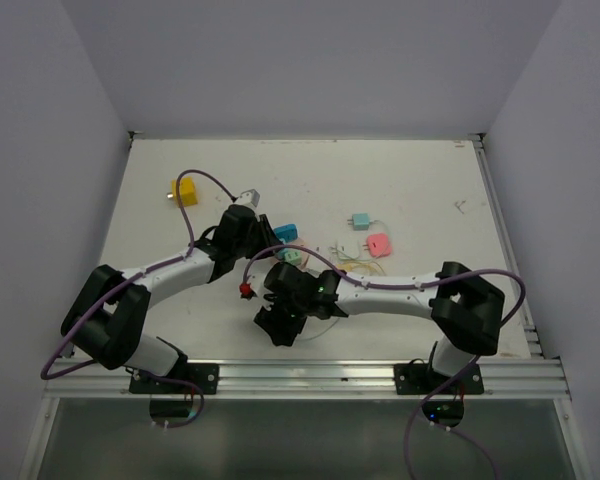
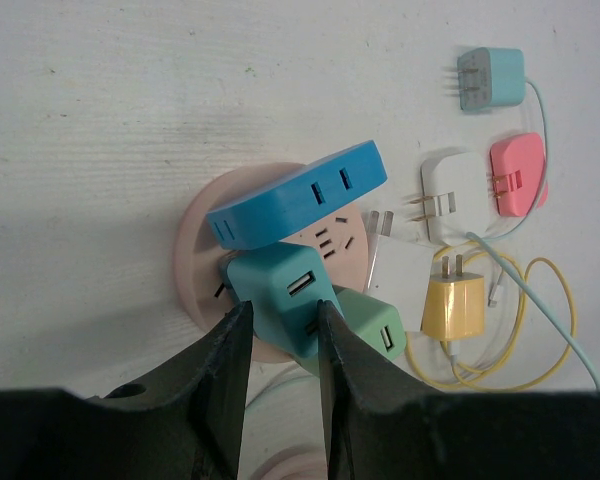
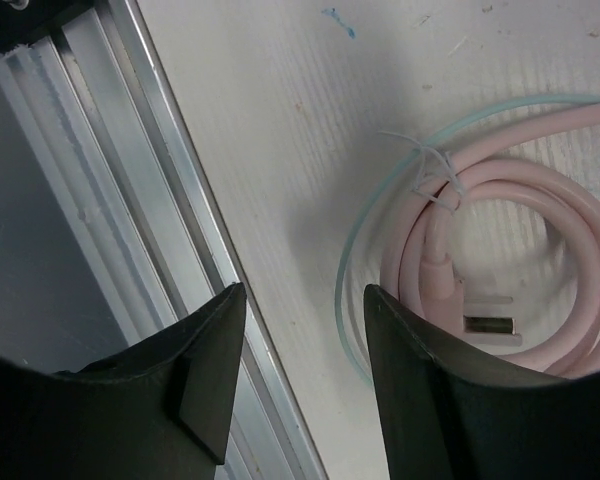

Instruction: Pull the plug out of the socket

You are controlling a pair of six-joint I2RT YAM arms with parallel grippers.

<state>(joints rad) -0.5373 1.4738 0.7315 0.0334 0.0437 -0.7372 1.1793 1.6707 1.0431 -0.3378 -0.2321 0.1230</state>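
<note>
In the left wrist view a round pink socket (image 2: 195, 250) lies on the white table. A blue plug (image 2: 300, 195), a teal USB plug (image 2: 280, 290) and a green USB plug (image 2: 375, 320) sit on it. My left gripper (image 2: 285, 310) is shut on the teal plug, one finger on each side. In the top view the left gripper (image 1: 268, 236) is at the table's middle beside the teal plug (image 1: 285, 232). My right gripper (image 1: 280, 325) is open and empty near the front edge, above a coiled pink cable (image 3: 540, 200).
Loose chargers lie right of the socket: a yellow one (image 2: 452, 305) with a coiled yellow cable, a white one (image 2: 455, 195), a pink one (image 2: 520, 175) and a teal-grey one (image 2: 490, 80). A yellow block (image 1: 185, 190) lies far left. The aluminium rail (image 3: 130, 180) runs along the front edge.
</note>
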